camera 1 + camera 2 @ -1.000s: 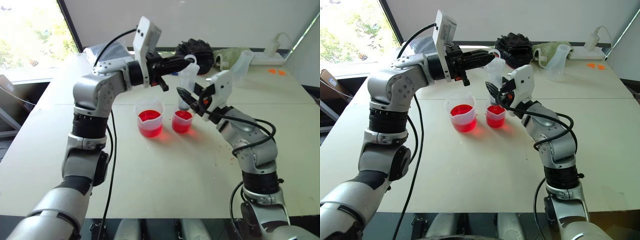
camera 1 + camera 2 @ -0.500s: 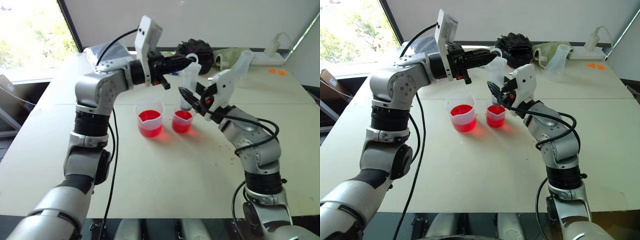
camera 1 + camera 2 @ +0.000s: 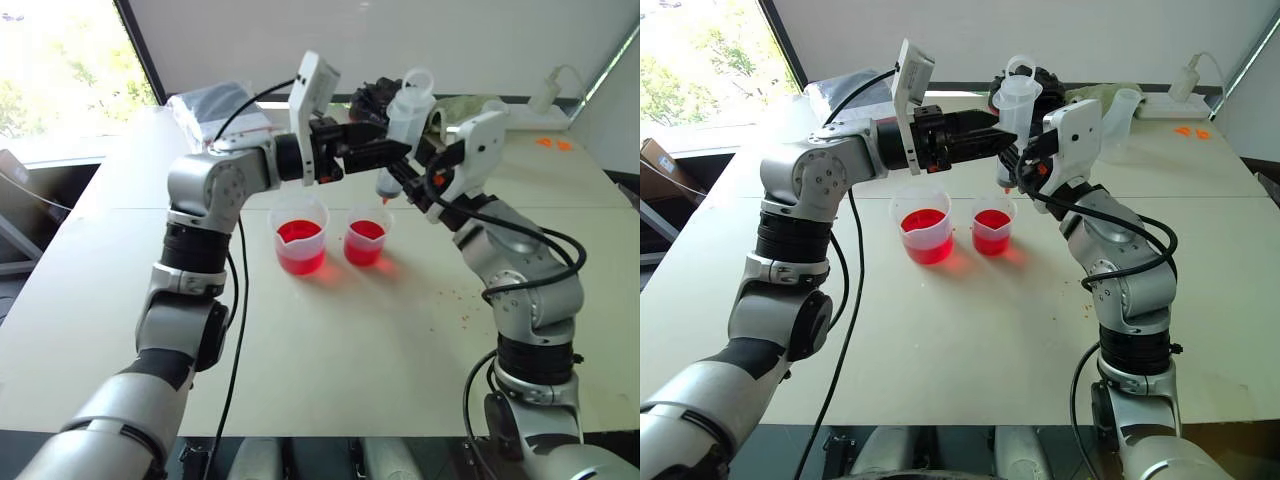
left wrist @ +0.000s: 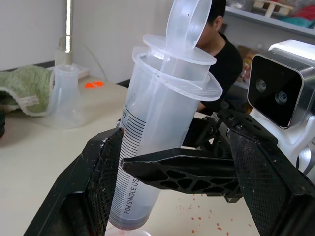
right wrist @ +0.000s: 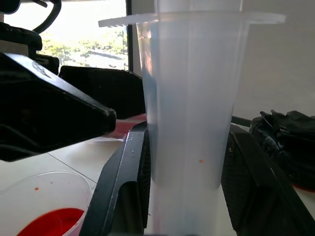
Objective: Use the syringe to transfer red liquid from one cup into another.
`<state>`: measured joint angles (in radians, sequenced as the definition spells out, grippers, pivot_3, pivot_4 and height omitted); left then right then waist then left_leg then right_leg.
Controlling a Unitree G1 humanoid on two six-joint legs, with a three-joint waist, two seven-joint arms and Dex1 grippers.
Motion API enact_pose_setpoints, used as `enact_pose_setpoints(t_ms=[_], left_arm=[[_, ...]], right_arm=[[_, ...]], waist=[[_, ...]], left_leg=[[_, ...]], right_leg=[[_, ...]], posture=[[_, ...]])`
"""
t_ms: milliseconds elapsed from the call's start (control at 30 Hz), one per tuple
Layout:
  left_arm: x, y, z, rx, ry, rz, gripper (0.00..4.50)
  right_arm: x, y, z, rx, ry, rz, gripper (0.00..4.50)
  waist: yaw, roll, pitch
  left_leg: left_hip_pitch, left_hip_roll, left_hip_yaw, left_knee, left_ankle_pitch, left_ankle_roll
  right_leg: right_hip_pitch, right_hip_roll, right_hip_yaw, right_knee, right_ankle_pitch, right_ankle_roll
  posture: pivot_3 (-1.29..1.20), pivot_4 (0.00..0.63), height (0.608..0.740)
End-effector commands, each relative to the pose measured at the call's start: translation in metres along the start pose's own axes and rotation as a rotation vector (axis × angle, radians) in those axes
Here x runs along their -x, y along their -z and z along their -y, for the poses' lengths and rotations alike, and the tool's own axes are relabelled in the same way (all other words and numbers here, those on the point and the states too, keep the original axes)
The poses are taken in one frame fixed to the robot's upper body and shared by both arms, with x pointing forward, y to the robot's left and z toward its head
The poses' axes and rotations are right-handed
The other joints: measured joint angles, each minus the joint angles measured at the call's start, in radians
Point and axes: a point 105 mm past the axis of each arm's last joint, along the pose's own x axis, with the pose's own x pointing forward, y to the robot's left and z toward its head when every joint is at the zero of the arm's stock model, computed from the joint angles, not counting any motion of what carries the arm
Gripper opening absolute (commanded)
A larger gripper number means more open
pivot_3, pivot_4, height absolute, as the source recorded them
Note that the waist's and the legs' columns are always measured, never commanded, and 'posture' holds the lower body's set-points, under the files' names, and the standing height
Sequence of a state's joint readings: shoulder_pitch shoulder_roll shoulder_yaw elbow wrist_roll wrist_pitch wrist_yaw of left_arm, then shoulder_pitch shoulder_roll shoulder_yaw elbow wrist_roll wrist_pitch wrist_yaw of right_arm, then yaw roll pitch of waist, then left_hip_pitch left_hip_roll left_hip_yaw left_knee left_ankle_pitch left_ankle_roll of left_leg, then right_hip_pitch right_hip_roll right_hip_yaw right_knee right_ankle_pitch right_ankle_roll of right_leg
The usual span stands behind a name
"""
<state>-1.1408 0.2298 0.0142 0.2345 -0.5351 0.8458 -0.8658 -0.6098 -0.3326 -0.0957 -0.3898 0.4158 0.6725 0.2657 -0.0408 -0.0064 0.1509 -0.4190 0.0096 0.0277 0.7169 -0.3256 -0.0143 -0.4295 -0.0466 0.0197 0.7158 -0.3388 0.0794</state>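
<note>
The right gripper (image 3: 1023, 166) was clamped on the barrel of the syringe (image 3: 1015, 125), holding it tilted in the air with its orange-red tip just above the smaller cup (image 3: 992, 229). The left gripper (image 3: 385, 153) pointed across at the barrel with its fingers (image 4: 106, 172) spread wide, standing either side of it (not gripping). The larger cup (image 3: 923, 226) stood beside the smaller; both held red liquid (image 3: 925, 221).
</note>
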Motion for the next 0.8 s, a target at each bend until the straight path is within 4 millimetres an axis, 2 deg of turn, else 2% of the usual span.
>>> enact_pose_setpoints(t_ms=[33, 333, 467, 600, 667, 800], left_arm=[[0.002, -0.018, 0.002, -0.041, 0.001, 0.045, 3.50], [0.015, -0.020, -0.004, -0.045, -0.024, 0.051, 3.50], [0.032, -0.021, -0.007, -0.025, -0.028, 0.096, 3.50], [0.048, -0.012, -0.001, -0.017, -0.004, 0.100, 3.50], [0.058, -0.007, 0.004, -0.012, 0.011, 0.101, 3.50], [0.078, 0.004, 0.005, -0.008, -0.007, 0.078, 3.50]], right_arm=[[0.001, -0.023, -0.009, 0.001, -0.030, 0.079, 1.38], [0.000, -0.020, -0.009, -0.005, -0.035, 0.042, 1.38], [-0.001, -0.030, 0.001, 0.042, -0.022, 0.034, 1.38], [0.000, -0.039, 0.007, 0.056, -0.049, 0.004, 1.38], [0.002, -0.045, 0.014, 0.065, -0.065, -0.025, 1.38], [0.006, -0.046, 0.042, 0.031, -0.067, -0.174, 1.38]], waist=[[0.000, 0.000, 0.000], [-0.001, 0.000, 0.000], [-0.002, 0.000, 0.000], [-0.003, 0.000, 0.000], [-0.003, 0.000, 0.000], [0.001, 0.000, 0.000]], left_leg=[[0.000, 0.000, 0.000, 0.000, 0.000, 0.000], [0.000, 0.000, 0.000, 0.000, 0.000, 0.000], [0.000, 0.000, 0.000, 0.000, 0.000, 0.000], [0.000, 0.001, 0.000, 0.000, 0.000, 0.000], [0.000, 0.000, 0.000, 0.000, 0.000, 0.000], [0.000, 0.000, 0.000, 0.000, 0.000, 0.000]], right_leg=[[0.000, 0.000, 0.000, 0.000, 0.000, 0.000], [0.000, 0.000, 0.000, 0.000, 0.000, 0.000], [0.000, 0.000, 0.000, 0.000, 0.000, 0.000], [0.000, 0.000, 0.000, 0.000, 0.000, 0.000], [0.000, 0.000, 0.000, 0.000, 0.000, 0.000], [0.000, 0.000, 0.000, 0.000, 0.000, 0.000]], posture=[[0.00, 0.150, 0.711], [0.00, 0.150, 0.711], [0.00, 0.150, 0.711], [0.00, 0.150, 0.711], [0.00, 0.150, 0.711], [0.00, 0.150, 0.711]])
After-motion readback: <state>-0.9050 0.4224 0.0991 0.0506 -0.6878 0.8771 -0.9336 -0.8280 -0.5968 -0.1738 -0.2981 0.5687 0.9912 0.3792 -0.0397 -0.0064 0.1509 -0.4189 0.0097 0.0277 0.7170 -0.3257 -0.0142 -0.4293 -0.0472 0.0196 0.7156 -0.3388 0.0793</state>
